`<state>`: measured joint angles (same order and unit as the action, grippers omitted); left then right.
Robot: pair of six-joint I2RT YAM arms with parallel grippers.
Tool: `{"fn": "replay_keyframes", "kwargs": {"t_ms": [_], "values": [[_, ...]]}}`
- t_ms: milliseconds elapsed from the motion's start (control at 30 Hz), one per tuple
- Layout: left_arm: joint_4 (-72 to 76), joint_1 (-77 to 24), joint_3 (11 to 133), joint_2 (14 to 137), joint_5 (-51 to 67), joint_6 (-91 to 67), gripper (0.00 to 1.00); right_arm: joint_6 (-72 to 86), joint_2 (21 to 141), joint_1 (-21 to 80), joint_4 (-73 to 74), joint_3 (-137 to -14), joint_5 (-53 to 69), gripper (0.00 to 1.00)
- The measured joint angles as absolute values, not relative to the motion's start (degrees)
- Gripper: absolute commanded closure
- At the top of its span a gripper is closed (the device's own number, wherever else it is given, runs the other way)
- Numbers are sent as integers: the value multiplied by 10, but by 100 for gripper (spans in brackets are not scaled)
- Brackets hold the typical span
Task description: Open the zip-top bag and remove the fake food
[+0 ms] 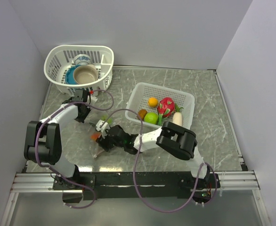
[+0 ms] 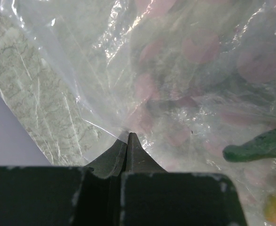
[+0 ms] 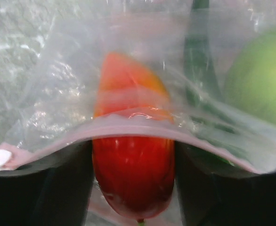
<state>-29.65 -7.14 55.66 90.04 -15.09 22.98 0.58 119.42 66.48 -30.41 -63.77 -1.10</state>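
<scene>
Left gripper (image 2: 127, 137) is pinched fully shut on a fold of the clear zip-top bag (image 2: 81, 70). The bag lies on the marble table (image 1: 204, 89), left of centre, just near-left of the white mesh basket (image 1: 189, 100). Right gripper (image 3: 133, 162) reaches in at the pink zipper strip (image 3: 48, 141), its fingers closing on both sides of the red-orange piece (image 3: 133, 179). The green cucumber (image 3: 199, 70) and green round fruit (image 3: 263, 80) sit farther in, under the plastic.

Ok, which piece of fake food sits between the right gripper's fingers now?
The red-orange piece, filling the gap between the fingers at the zip-top bag mouth; the green round one and cucumber lie behind plastic.
</scene>
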Motion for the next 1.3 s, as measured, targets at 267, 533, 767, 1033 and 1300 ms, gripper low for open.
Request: {"fn": "replay_keyframes", "kwargs": {"t_ms": [267,533,767,1033,1300], "values": [[-277,-72,542,890,-168,233,99,52,1076,665,-361,-472,-48,68],[-268,-63,537,888,-192,243,99,92,849,665,-353,-348,-121,72],[-272,-60,537,888,-194,243,99,120,697,589,-314,-304,-238,62],[-287,-60,544,885,-184,243,99,131,764,422,-219,-419,-317,0],[-290,-60,545,869,-176,243,99,135,789,420,-176,-455,-301,0]]}}
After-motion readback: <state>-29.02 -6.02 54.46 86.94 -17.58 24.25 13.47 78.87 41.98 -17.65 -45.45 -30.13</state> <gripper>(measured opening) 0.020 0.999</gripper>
